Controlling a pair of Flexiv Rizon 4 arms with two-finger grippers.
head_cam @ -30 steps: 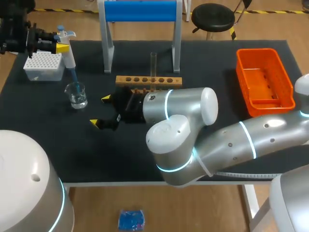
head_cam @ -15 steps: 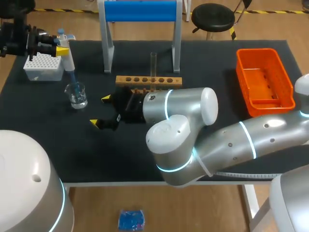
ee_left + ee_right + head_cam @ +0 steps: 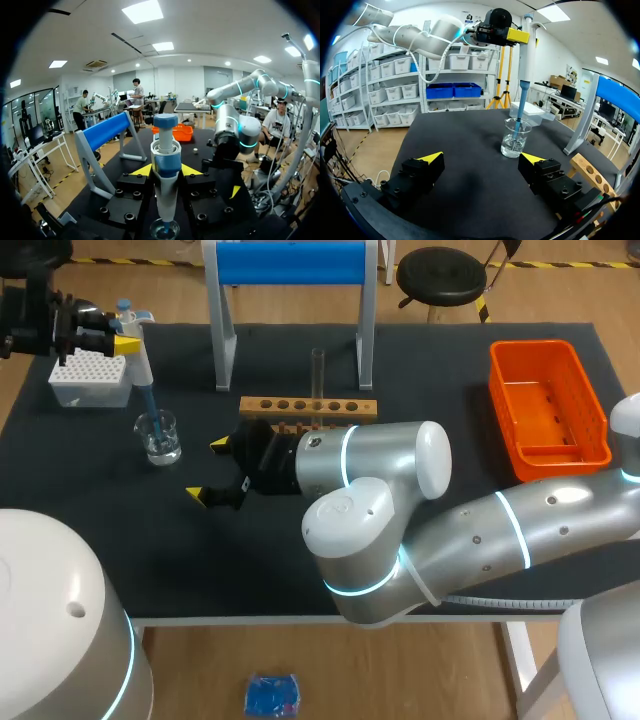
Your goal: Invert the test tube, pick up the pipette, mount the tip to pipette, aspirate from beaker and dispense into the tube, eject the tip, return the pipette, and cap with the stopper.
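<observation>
Black mat covers the table (image 3: pixel 440 380), operator; nearest to you the right arm lies across it from the right side. Note the right gripper (image 3: pixel 210 470) low over the mat: its yellow tips are spread wide, with nothing between them. From its wrist camera you see the same gripper (image 3: pixel 482 162) facing the beaker (image 3: pixel 514 138), well short of it. Just past it stands the beaker (image 3: pixel 159 436), with clear liquid at the bottom. Above it, the left gripper (image 3: pixel 118 340) clamps the pipette (image 3: pixel 138 348) upright by its body, and the blue tip (image 3: pixel 150 405) reaches down inside the beaker. Beside these sits the white tip box (image 3: pixel 90 375). Mid-table, the wooden rack (image 3: pixel 308 407) holds the test tube (image 3: pixel 318 372) upright. Far right you have the orange basket (image 3: pixel 548 405).
</observation>
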